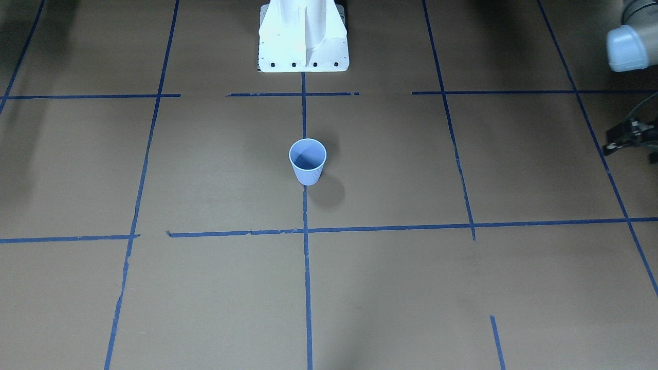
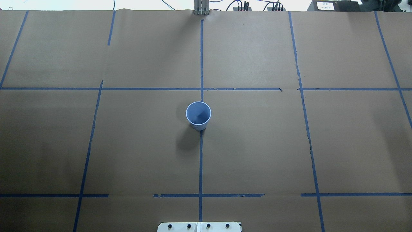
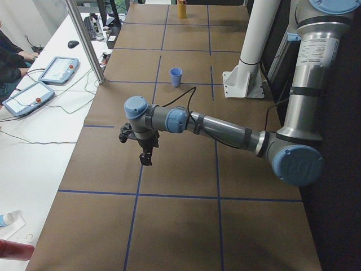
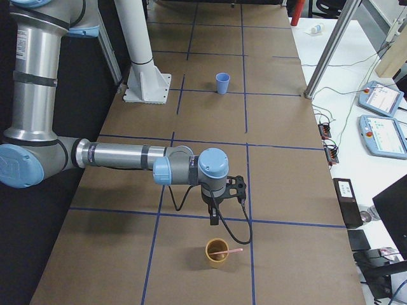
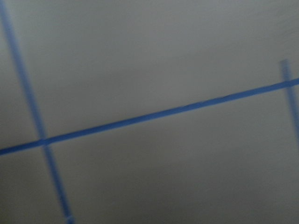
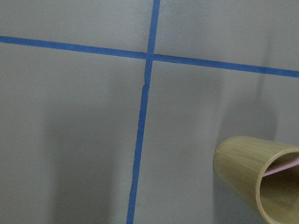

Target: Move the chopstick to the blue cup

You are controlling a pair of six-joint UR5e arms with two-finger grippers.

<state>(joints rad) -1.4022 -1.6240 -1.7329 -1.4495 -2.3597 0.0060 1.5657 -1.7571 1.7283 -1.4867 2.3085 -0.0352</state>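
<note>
The chopstick (image 4: 227, 252) lies slanted in a tan bamboo cup (image 4: 215, 259) at the lower middle of the right-side view. One end pokes out past the rim toward the right. In the right wrist view only a pink sliver of it (image 6: 286, 165) shows, inside the cup's mouth at the lower right corner.

It looks light, thin and stiff, and smooth enough to slip or swivel in a pinch. I judge the best hold is on the end that sticks out, taken across its width and clear of the rim, because the bamboo cup may tip if nudged.

The right tool (image 4: 214, 219) hangs just above that cup, pointing down. Its fingers are apart. The left tool (image 3: 145, 160) hovers over the desk (image 2: 257, 145) in the middle of the left-side view, and its fingers are just as wide open.

The blue cup (image 2: 198, 115) stands upright and empty at the centre of the overhead view, well apart from the chopstick.
</note>
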